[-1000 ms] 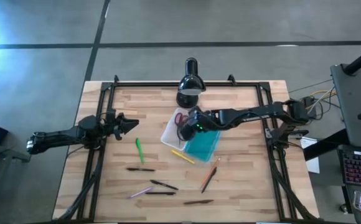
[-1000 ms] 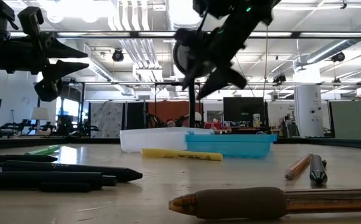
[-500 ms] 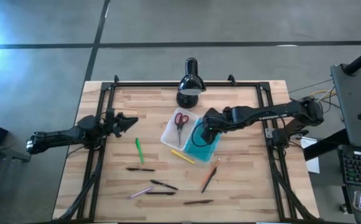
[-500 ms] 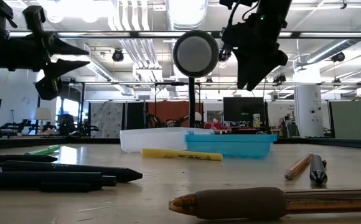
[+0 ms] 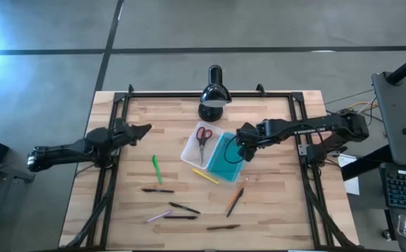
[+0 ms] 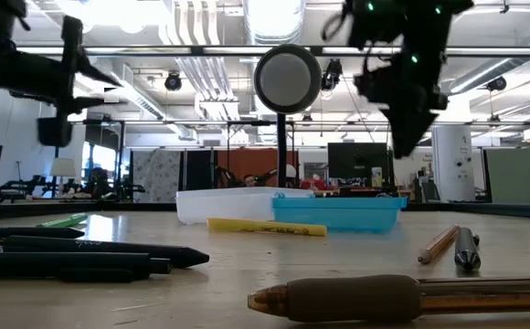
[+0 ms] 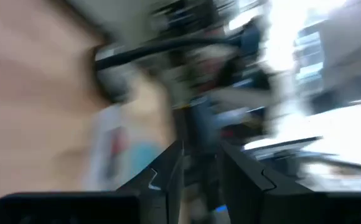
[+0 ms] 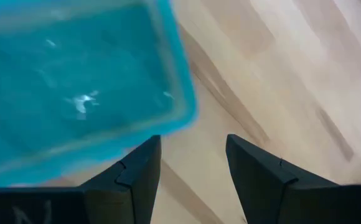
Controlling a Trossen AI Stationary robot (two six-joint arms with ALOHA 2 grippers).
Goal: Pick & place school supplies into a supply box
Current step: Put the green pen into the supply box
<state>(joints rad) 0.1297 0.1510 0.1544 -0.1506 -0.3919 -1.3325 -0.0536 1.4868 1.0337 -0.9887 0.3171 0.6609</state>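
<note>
High view: right tool (image 5: 242, 148) (fingers parted, empty) over turquoise lid (image 5: 225, 161); scissors (image 5: 202, 135) in tray.

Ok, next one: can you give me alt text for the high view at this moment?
Red-handled scissors lie in the clear plastic tray beside its turquoise lid at the middle of the wooden table. The right tool hangs open over the lid's edge, the left tool turns at the table's left, and pens and pencils lie scattered below.

No legible text, label, brand, number or sign in any view except the white TROSSEN lettering on the right arm; faint dark marks on the yellow pen (image 6: 267, 227) cannot be read.
</note>
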